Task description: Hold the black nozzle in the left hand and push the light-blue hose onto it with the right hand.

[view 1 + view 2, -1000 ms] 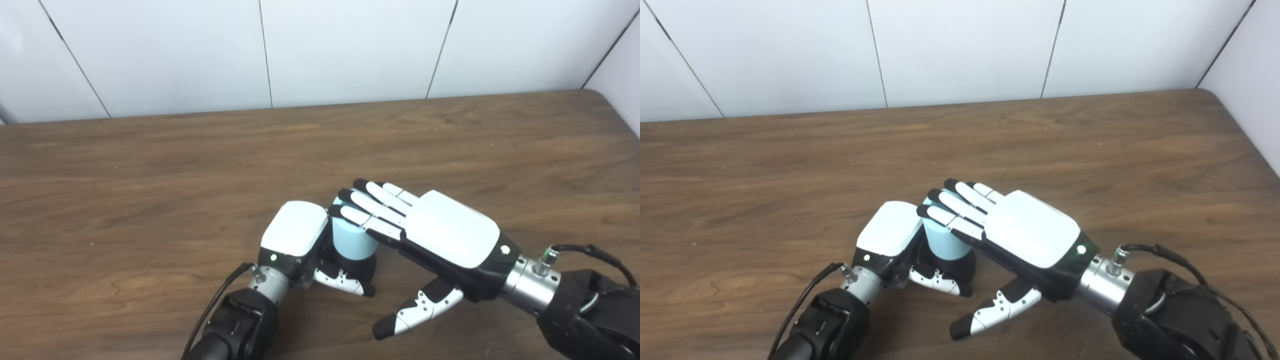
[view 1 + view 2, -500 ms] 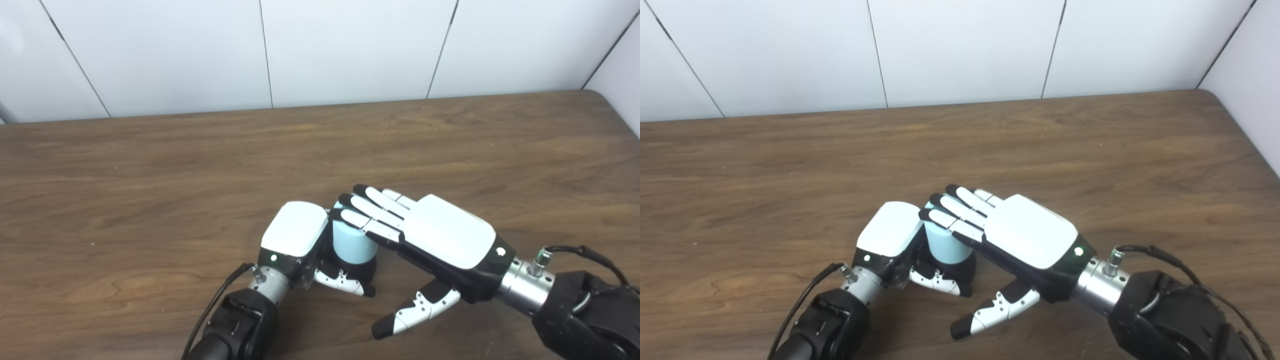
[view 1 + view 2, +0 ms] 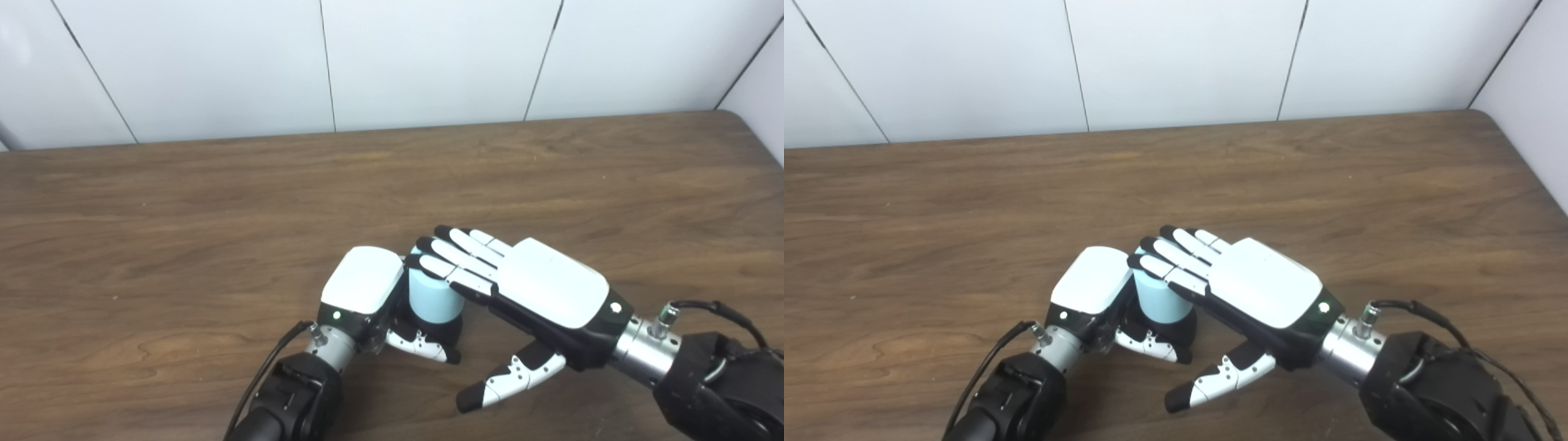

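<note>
A short light-blue hose (image 3: 430, 297) stands upright like a stubby cylinder near the table's front middle. Below it a black nozzle (image 3: 441, 327) shows only as a dark base, mostly hidden. My left hand (image 3: 367, 297) is shut around that base, thumb curled across the front. My right hand (image 3: 539, 294) lies flat and open over the hose, its fingers (image 3: 456, 257) resting on the hose's top, thumb hanging free below. In the right eye view the same hose (image 3: 1157, 299) sits between the left hand (image 3: 1090, 294) and the right hand (image 3: 1255, 288).
The brown wooden table (image 3: 184, 208) stretches wide around the hands. A white panelled wall (image 3: 392, 61) runs along its far edge, and the table's rounded right corner (image 3: 735, 119) meets a side wall.
My right hand has lowered slightly, pressing its fingers down on the hose top. The left hand holds the same place, but the hose has sunk slightly. The picture has shifted a few pixels.
</note>
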Controlling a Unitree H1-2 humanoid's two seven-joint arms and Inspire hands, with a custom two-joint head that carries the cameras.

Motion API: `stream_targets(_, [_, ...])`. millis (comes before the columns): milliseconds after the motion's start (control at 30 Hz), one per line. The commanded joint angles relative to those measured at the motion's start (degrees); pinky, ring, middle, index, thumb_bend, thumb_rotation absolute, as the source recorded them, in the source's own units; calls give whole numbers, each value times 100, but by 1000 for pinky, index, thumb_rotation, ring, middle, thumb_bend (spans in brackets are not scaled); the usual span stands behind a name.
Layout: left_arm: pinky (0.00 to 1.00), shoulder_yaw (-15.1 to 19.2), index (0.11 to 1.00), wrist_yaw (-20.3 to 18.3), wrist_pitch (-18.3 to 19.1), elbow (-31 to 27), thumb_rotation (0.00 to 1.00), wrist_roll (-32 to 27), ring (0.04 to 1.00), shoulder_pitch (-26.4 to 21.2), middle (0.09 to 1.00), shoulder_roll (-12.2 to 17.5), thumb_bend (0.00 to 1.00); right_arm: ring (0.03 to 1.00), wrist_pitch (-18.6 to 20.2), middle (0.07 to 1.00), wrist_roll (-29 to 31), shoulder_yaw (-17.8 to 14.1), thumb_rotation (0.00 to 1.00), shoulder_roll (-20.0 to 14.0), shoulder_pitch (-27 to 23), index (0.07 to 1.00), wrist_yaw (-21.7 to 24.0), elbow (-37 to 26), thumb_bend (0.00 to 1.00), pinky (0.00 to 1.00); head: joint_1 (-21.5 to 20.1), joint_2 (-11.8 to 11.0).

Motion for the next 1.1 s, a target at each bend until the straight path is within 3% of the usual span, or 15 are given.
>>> stream_targets(0, [366,-75,452,-383,56,280,0,35,499,278,538,123,475,996,64,985,97,-45,1000,-146,-17,961,287,-96,688,979,-14,-2])
stream_targets(167, [363,-64,458,-362,48,334,0,-2,488,277,532,113,476,977,-100,967,546,-541,1000,-24,-286,958,-178,-263,650,940,-25,-24])
stream_targets(400, [359,-42,465,-333,17,354,0,-27,490,254,547,125,474,988,-49,993,661,-1012,1000,126,-789,969,-19,-265,628,966,-9,-52])
stream_targets(833, [365,44,456,-46,-192,353,0,-149,494,261,542,175,474,981,-59,993,488,-1220,1000,319,-845,960,271,-265,618,934,-11,-45])
stream_targets(867, [445,17,461,-8,-218,356,0,-36,472,243,528,197,492,983,-63,993,472,-1223,1000,333,-848,960,287,-265,619,935,-9,-48])
stream_targets(933, [498,-51,485,148,-321,371,0,213,565,195,507,267,515,985,-62,993,461,-1233,1000,360,-852,959,308,-265,621,935,-7,-51])
stream_targets(967, [525,-81,590,277,-398,392,85,303,607,166,588,311,696,987,-58,993,461,-1236,1000,373,-855,959,320,-265,618,935,-6,-50])
stream_targets(1033, [605,-100,670,550,-539,444,235,391,672,129,667,372,815,989,-49,990,452,-1247,1000,412,-855,959,340,-265,617,935,4,-57])
stream_targets(1067, [623,-92,683,675,-589,474,265,429,684,117,681,385,833,990,-48,989,442,-1251,1000,435,-857,959,353,-265,618,935,4,-58])
